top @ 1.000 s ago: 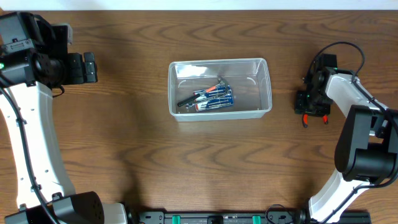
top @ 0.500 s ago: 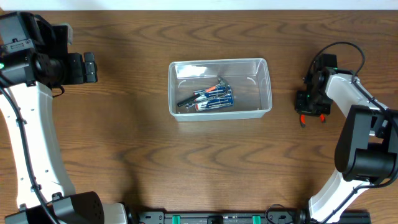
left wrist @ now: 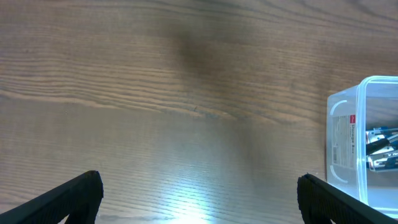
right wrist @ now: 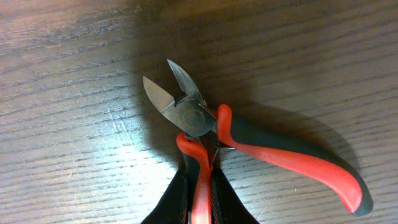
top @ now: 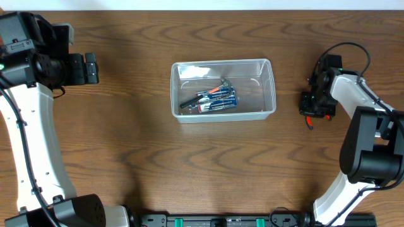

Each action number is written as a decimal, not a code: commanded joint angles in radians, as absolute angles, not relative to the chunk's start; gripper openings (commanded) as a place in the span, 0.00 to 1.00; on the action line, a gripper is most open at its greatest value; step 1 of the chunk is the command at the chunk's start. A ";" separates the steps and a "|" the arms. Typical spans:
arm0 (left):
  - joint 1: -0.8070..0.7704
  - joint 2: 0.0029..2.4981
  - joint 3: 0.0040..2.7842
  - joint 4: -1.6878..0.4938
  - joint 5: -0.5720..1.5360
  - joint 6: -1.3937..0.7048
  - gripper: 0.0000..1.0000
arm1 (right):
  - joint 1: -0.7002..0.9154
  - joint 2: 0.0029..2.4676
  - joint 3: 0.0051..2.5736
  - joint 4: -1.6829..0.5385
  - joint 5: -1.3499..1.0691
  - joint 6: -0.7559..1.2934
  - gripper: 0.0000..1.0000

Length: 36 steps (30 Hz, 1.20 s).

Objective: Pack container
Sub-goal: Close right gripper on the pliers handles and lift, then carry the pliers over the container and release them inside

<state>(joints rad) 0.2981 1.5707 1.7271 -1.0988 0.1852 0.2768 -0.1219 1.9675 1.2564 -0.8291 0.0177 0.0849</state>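
Right gripper [right wrist: 199,194]: fingers closed together on one red-and-black handle of the side cutters [right wrist: 199,117]. The clamped handle runs straight up between the two fingers. The other handle splays out to the right, and the cutting blades stand apart, pointing away from the wrist. The side cutters lie flat on the wooden table [top: 189,170], near its right edge.

The container [top: 272,88] stands at mid-table, well apart from the right gripper and to its left. Its long side runs left to right. Several hand tools [top: 211,99] with blue, black and orange handles lie in a loose pile in its left half.

Left gripper [left wrist: 199,182]: fingers set wide apart, holding nothing. It hangs over bare table at the far left. In the left wrist view, one end of the container shows at the right edge.
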 commanded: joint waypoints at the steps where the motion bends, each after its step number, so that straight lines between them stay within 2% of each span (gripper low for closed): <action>1: 0.295 1.571 1.720 -1.098 0.199 0.314 0.98 | -0.115 1.954 1.324 -0.876 0.010 0.101 0.01; 6: 0.295 1.573 1.718 -1.096 0.202 0.321 0.98 | -0.065 1.846 1.540 -1.001 0.010 0.083 0.01; 9: 0.282 1.575 1.699 -1.087 0.204 0.340 0.98 | 0.006 1.776 1.683 -1.046 0.009 0.004 0.01; 14: 0.222 1.575 1.628 -1.059 0.202 0.399 0.98 | 0.204 1.737 1.831 -1.106 0.006 -0.270 0.01; 21: 0.173 1.575 1.592 -1.046 0.199 0.448 0.98 | 0.434 1.788 1.830 -1.103 -0.030 -0.647 0.01; 36: 0.173 1.575 1.592 -1.045 0.199 0.440 0.98 | 0.421 2.118 1.830 -1.100 -0.087 -0.685 0.01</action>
